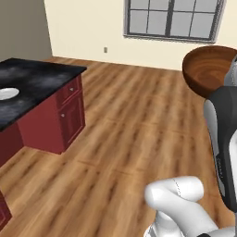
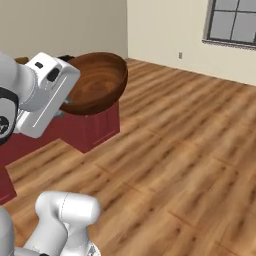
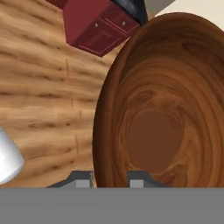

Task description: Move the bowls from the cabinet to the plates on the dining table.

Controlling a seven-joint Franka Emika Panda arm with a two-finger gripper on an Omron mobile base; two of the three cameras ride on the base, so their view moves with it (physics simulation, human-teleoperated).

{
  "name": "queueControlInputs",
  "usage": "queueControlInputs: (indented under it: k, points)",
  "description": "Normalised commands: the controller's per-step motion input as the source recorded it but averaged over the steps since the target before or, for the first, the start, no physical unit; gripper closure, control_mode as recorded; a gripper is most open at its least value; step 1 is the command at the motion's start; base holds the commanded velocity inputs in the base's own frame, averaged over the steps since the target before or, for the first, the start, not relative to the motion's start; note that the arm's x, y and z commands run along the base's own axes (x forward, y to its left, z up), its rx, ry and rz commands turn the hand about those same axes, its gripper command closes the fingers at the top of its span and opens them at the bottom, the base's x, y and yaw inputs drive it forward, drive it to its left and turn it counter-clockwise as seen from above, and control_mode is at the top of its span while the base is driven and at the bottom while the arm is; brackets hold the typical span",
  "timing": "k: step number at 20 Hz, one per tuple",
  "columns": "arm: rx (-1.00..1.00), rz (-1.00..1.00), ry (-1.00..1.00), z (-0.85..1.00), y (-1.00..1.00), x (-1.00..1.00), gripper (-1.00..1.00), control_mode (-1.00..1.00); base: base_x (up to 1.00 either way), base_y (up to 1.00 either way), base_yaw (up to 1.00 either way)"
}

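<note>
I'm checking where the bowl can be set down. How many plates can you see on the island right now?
1. A white-grey plate lies on the black top of the island, at the far left of the left base view. A second plate may sit outside the pictures.

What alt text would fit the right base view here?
The gripper holds a dark wooden bowl by its rim, tilted, above the wood floor. Behind it stands the dark red dining table; a window is upper right.

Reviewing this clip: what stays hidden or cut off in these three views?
- Wooden bowl: left base view, right part cut by the frame edge and the arm.
- White plate: left base view, cut by the left edge.
- Dining table: right base view, top hidden behind bowl and hand.
- Gripper: hand view, fingertips straddle the bowl's rim.
</note>
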Motion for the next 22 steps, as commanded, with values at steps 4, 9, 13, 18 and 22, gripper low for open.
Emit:
queueControlInputs:
  k: [4,9,13,18,22]
  points:
    - [0.00,0.00,0.00,0.00,0.00,0.00,1.00,1.00,0.51,0.00,0.35]
    - [0.00,0.00,0.00,0.00,0.00,0.00,1.00,1.00,0.47,0.00,0.36]
    - [0.00,0.00,0.00,0.00,0.00,0.00,1.00,1.00,0.46,0.00,0.37]
    - [0.00,0.00,0.00,0.00,0.00,0.00,1.00,1.00,0.47,0.00,0.37]
    - [0.00,0.00,0.00,0.00,0.00,0.00,1.00,1.00,0.53,0.00,0.36]
